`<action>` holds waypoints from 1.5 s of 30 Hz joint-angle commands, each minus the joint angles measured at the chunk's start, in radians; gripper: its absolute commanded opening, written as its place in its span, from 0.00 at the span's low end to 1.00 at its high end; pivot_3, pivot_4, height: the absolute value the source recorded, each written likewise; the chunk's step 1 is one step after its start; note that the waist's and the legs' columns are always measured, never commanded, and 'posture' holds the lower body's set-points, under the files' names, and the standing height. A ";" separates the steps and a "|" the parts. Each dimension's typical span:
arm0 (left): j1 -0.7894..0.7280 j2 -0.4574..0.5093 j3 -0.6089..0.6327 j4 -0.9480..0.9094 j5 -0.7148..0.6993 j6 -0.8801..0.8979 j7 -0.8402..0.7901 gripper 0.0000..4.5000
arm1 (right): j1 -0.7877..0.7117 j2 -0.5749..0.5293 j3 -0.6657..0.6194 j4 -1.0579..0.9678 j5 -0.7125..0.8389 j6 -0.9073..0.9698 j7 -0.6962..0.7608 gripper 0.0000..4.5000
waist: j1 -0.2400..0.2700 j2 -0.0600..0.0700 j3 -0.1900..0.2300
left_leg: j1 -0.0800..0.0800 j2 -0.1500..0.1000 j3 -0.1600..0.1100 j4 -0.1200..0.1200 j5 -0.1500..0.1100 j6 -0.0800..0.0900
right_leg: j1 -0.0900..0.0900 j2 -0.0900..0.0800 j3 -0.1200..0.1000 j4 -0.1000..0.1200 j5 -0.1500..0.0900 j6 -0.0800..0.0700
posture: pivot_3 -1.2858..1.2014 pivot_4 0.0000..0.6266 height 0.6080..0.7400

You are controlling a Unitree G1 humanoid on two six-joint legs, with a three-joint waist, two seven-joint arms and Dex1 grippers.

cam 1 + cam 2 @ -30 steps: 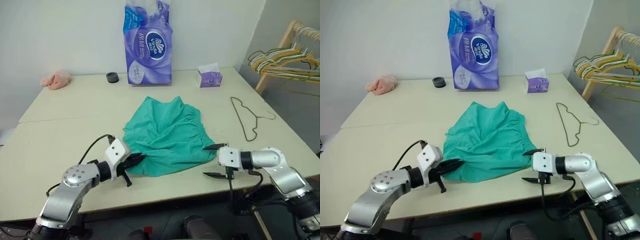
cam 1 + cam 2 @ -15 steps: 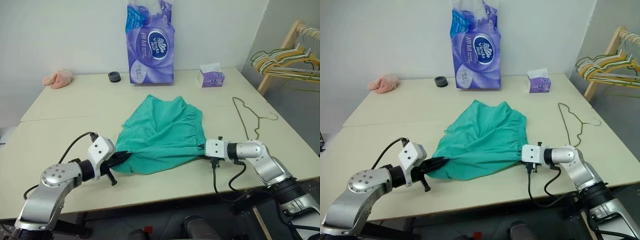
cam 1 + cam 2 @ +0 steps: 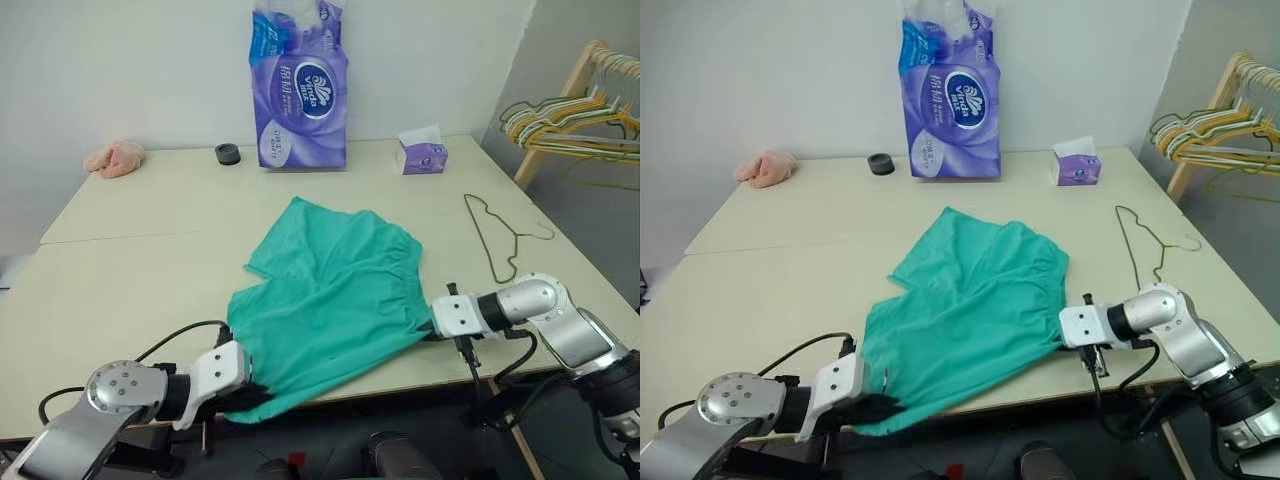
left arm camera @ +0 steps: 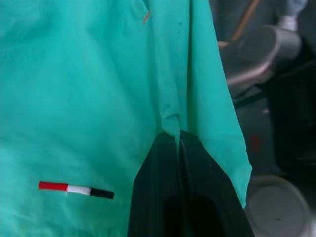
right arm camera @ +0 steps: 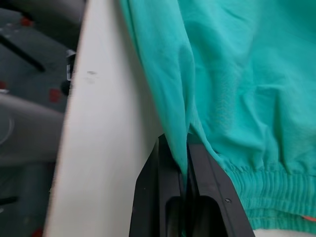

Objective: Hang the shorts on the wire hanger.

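Note:
The teal-green shorts (image 3: 330, 290) lie spread on the table (image 3: 120, 270), stretched between both grippers, with their near corner hanging over the front edge. My left gripper (image 3: 255, 395) is shut on that near-left corner; in the left wrist view its fingers (image 4: 163, 163) pinch a fold of the fabric (image 4: 98, 98). My right gripper (image 3: 428, 330) is shut on the edge beside the gathered waistband, with cloth (image 5: 237, 74) clamped between its fingers (image 5: 170, 173). The thin dark wire hanger (image 3: 495, 235) lies flat on the table to the right of the shorts, apart from both grippers.
At the back of the table stand a tall purple tissue pack (image 3: 297, 85) and a small purple tissue box (image 3: 420, 152), with a black ring (image 3: 227, 153) and a pink cloth (image 3: 113, 158) further left. A wooden rack with yellow and green hangers (image 3: 575, 115) stands off to the right.
The right gripper shut on the shorts' edge. The left gripper pulled its corner back over the table's front edge, and the shorts stretched flatter and slid toward me.

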 commanded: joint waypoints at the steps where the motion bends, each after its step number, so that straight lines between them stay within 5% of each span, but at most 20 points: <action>1: -0.009 0.019 0.009 -0.016 -0.020 0.015 -0.022 0.00 | 0.008 -0.040 -0.013 -0.048 0.031 0.033 0.050 0.01 | 0.000 0.001 0.001 | 0.000 0.000 0.000 0.000 0.000 0.000 | 0.000 0.000 0.000 0.000 0.000 0.000 | 0.45 0.06 1.00; 16: 0.079 0.029 -0.042 -0.080 -0.024 0.041 -0.033 0.00 | 0.017 -0.070 0.038 -0.052 -0.001 0.013 0.096 0.01 | -0.001 0.002 0.001 | 0.000 -0.001 0.000 0.000 0.000 0.000 | -0.001 0.000 0.000 0.000 0.000 0.000 | 0.45 0.05 1.00; 20: 0.086 0.023 -0.052 -0.060 -0.016 0.040 -0.030 0.14 | 0.018 -0.089 0.039 -0.079 0.017 0.036 0.124 0.22 | -0.001 0.002 0.001 | 0.000 -0.001 0.001 0.000 0.000 0.000 | -0.001 0.000 0.000 0.000 0.000 0.000 | 0.45 0.05 1.00; 29: 0.088 -0.014 -0.020 -0.042 -0.055 0.034 -0.020 0.72 | -0.017 -0.158 -0.060 -0.126 0.189 0.163 0.188 0.88 | -0.001 0.003 0.002 | 0.000 0.000 0.001 0.000 0.000 0.000 | -0.001 0.000 0.000 0.000 0.000 0.000 | 0.45 0.04 1.00; 32: 0.088 -0.031 0.020 -0.043 -0.107 0.054 -0.018 0.92 | -0.012 -0.176 -0.123 -0.131 0.281 0.230 0.185 1.00 | -0.001 0.002 0.001 | 0.000 0.000 0.000 0.000 0.000 0.000 | -0.001 0.000 0.000 0.000 0.000 0.000 | 0.45 0.04 1.00; 37: -0.082 -0.174 0.118 -0.034 -0.232 0.116 0.122 0.99 | -0.136 0.001 -0.280 0.049 0.379 0.389 -0.073 1.00 | -0.001 0.001 0.001 | 0.000 -0.001 0.000 0.002 0.000 0.000 | 0.001 0.000 0.000 0.001 0.000 0.001 | 0.45 0.04 1.00; 41: -0.277 -0.278 0.161 -0.007 -0.309 0.215 0.271 0.99 | -0.244 0.131 -0.385 0.293 0.340 0.427 -0.329 1.00 | 0.003 0.001 0.000 | 0.000 -0.003 -0.001 0.002 0.000 0.000 | 0.003 0.002 0.000 0.000 0.001 0.002 | 0.45 0.04 1.00; 45: -0.386 -0.282 0.141 -0.005 -0.285 0.230 0.306 0.99 | -0.338 0.203 -0.434 0.547 0.220 0.406 -0.650 1.00 | -0.001 0.000 0.000 | -0.003 -0.004 -0.001 0.002 0.000 0.000 | 0.001 0.002 0.001 -0.001 0.004 -0.002 | 0.45 0.05 1.00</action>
